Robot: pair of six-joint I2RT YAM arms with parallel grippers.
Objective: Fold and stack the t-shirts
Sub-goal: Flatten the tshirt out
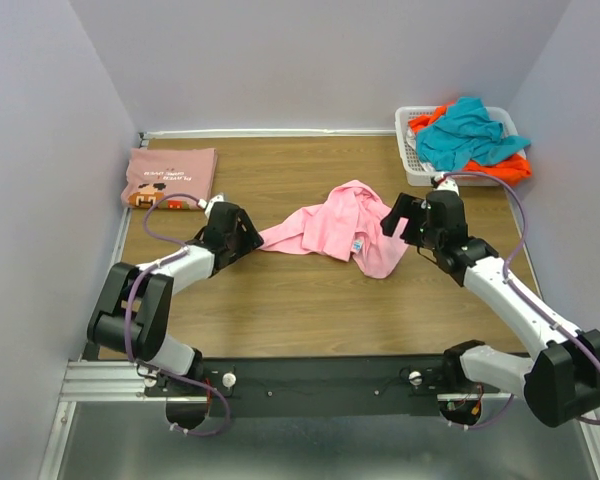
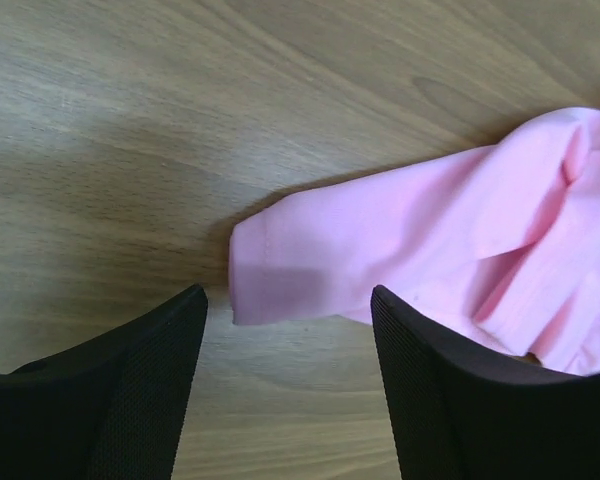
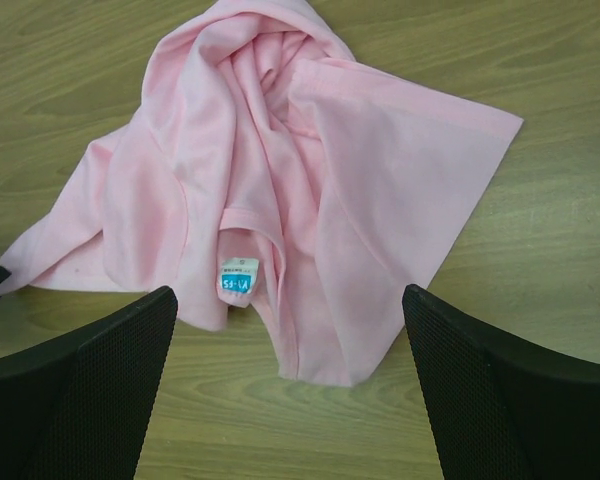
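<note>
light-pink t-shirt (image 1: 335, 232) lies crumpled mid-frame on table (image 1: 280, 310); left gripper (image 2: 290, 295) and right gripper (image 3: 288, 292) both wide open, empty, at its opposite ends.

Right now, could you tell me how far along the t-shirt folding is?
Done: the dusty-pink printed tee lies folded at the far left. In hand: the light-pink tee lies crumpled mid-table, the left gripper open at its sleeve and the right gripper open near its neck label, neither gripping yet. Left: folding it, plus the teal tee and orange tee heaped in the white basket.
</note>
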